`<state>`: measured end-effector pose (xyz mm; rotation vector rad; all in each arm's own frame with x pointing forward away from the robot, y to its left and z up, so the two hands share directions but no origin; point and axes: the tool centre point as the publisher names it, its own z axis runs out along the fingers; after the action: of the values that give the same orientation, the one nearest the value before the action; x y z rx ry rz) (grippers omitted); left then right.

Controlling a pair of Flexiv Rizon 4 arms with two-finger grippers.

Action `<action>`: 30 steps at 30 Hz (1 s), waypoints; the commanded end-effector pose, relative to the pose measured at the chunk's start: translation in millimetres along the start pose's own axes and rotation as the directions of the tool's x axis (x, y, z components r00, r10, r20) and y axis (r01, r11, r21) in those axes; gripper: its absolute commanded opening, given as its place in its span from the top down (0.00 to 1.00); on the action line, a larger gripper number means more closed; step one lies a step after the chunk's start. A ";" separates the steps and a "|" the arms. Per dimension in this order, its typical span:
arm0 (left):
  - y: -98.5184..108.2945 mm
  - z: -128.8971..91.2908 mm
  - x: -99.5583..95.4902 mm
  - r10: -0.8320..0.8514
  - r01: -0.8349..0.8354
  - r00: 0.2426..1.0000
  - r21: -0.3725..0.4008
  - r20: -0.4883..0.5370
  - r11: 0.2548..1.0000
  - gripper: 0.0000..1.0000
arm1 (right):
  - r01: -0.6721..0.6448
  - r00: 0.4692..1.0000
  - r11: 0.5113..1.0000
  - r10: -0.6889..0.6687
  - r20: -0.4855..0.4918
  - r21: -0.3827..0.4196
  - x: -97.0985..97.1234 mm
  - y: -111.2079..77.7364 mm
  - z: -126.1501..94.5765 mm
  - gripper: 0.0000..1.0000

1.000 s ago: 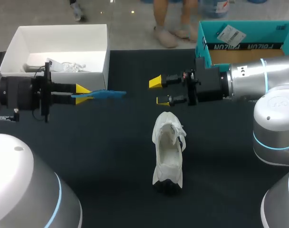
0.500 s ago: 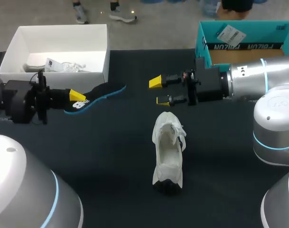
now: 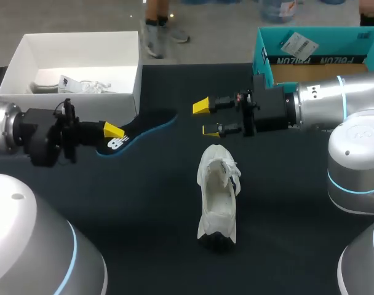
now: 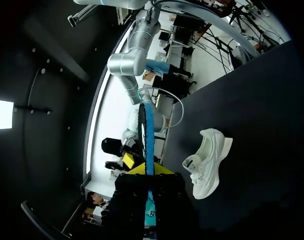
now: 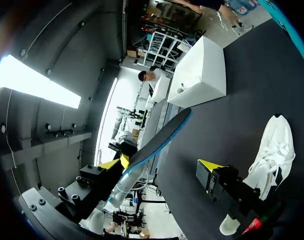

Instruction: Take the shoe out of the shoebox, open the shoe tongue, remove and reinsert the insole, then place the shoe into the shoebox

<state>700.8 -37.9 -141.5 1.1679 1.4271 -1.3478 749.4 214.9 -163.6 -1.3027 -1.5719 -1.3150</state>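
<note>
The white shoe [image 3: 218,196] lies on the black table near the middle, its opening facing up. To its left, my left gripper [image 3: 113,130] is shut on the heel end of the black, blue-edged insole [image 3: 144,125], which sticks out toward the shoe above the table. In the left wrist view the insole [image 4: 148,130] is edge-on between the fingers of that gripper [image 4: 148,169], with the shoe [image 4: 207,162] ahead and to one side. My right gripper [image 3: 205,118] hangs open and empty just beyond the shoe. The right wrist view shows the insole [image 5: 162,137] and shoe [image 5: 272,145].
The open white shoebox [image 3: 15,61] stands at the far left with paper and another pale item inside. A teal cardboard box [image 3: 264,58] sits at the far right behind my right arm. Bare black table lies between the shoe and the near edge.
My left gripper has rotated and come down a little with the insole, turning it from edge-on to face-up. The right arm and the shoe have not moved.
</note>
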 end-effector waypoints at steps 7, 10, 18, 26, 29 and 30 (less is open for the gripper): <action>-11.8 24.4 2.1 0.039 -0.038 0.999 -0.021 0.030 0.999 1.00 | 0.000 1.000 1.000 0.000 0.003 -0.003 0.1 -0.8 1.9 0.00; -11.8 24.4 2.1 0.039 -0.038 0.999 -0.021 0.030 0.999 1.00 | 0.000 1.000 1.000 0.000 0.003 -0.003 0.1 -0.8 1.9 0.00; -11.8 24.4 2.1 0.039 -0.038 0.999 -0.021 0.030 0.999 1.00 | 0.000 1.000 1.000 0.000 0.003 -0.003 0.1 -0.8 1.9 0.00; -11.8 24.4 2.1 0.039 -0.038 0.999 -0.021 0.030 0.999 1.00 | 0.000 1.000 1.000 0.000 0.003 -0.003 0.1 -0.8 1.9 0.00; -11.8 24.4 2.1 0.039 -0.038 0.999 -0.021 0.030 0.999 1.00 | 0.000 1.000 1.000 0.000 0.003 -0.003 0.1 -0.8 1.9 0.00; -11.8 24.4 2.1 0.039 -0.038 0.999 -0.021 0.030 0.999 1.00 | 0.000 1.000 1.000 0.000 0.003 -0.003 0.1 -0.8 1.9 0.00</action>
<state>688.0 -60.7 -142.5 1.1516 1.3880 -1.3184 749.4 214.9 -163.6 -1.3027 -1.5719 -1.3150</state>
